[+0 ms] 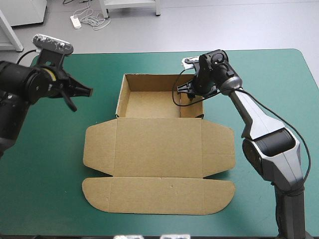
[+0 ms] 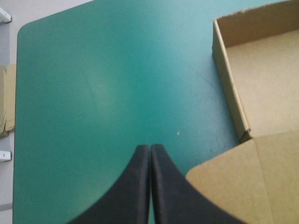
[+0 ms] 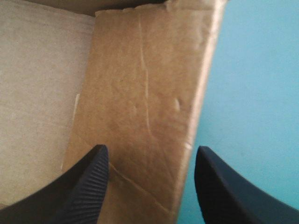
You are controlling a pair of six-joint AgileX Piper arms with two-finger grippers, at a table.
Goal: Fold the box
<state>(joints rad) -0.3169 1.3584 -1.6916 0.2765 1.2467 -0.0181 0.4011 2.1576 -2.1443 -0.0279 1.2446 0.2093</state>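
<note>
Brown cut-board box [image 1: 159, 149], tray formed, lid flat, has its side wall [image 3: 145, 93] between the parted black fingers of the right gripper [image 3: 150, 156], where a skewed squeeze could untuck it; left gripper [image 2: 150, 148], pinched together, hangs alongside.

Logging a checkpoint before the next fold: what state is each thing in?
box: open tray, walls raised, lid flat.
left gripper: shut, empty, beside the box.
right gripper: open, a finger either side of the tray's right wall.
more board: only an edge showing, at the left edge of the table.
</note>
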